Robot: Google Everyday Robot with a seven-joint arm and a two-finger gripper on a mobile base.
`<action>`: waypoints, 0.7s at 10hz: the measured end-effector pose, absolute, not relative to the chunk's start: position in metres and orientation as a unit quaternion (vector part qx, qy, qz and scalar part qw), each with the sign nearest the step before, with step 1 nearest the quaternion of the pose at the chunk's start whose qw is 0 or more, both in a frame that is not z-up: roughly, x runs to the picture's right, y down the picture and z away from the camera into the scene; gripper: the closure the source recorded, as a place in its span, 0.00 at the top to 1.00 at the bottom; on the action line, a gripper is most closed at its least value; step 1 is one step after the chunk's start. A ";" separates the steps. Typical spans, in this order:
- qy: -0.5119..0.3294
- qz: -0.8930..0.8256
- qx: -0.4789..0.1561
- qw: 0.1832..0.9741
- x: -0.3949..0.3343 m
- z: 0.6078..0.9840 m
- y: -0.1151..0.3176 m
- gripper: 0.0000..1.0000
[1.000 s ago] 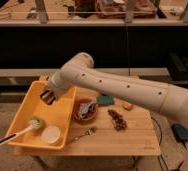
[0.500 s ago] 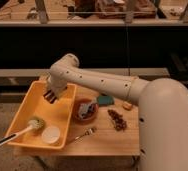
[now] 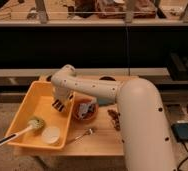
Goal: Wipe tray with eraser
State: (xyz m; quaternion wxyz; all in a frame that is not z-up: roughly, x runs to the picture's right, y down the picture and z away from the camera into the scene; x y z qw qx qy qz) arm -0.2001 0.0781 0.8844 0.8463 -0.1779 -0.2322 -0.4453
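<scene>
Single arm of the mobile robot, reaching from the right foreground; its white forearm crosses the light wooden table [image 3: 99, 145] and bends down at the elbow into the large, deep yellow plastic tray [image 3: 31, 102]. The two-finger gripper [image 3: 59, 102] is inside the tray, near its right wall, closed upon the small dark rectangular eraser with pale stripes [image 3: 57, 106], which sits low over the tray floor; contact with the floor cannot be told. A brush with a white handle and green head [image 3: 33, 124] lies in the tray's front part, its handle reaching out over the front left corner; a round white disc [image 3: 51, 134] lies just beside the brush head. A round brown bowl [image 3: 85, 116] stands just right of the tray, its contents indistinct; a metal fork [image 3: 84, 134] lies in front of the bowl; a flat black device [image 3: 185, 133] rests on the floor at the right.
</scene>
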 end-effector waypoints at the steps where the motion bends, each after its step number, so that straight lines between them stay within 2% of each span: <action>1: -0.215 -0.459 -0.189 0.841 -0.203 0.886 0.088 0.00; 7: -0.211 -0.464 -0.194 0.838 -0.200 0.887 0.092 0.00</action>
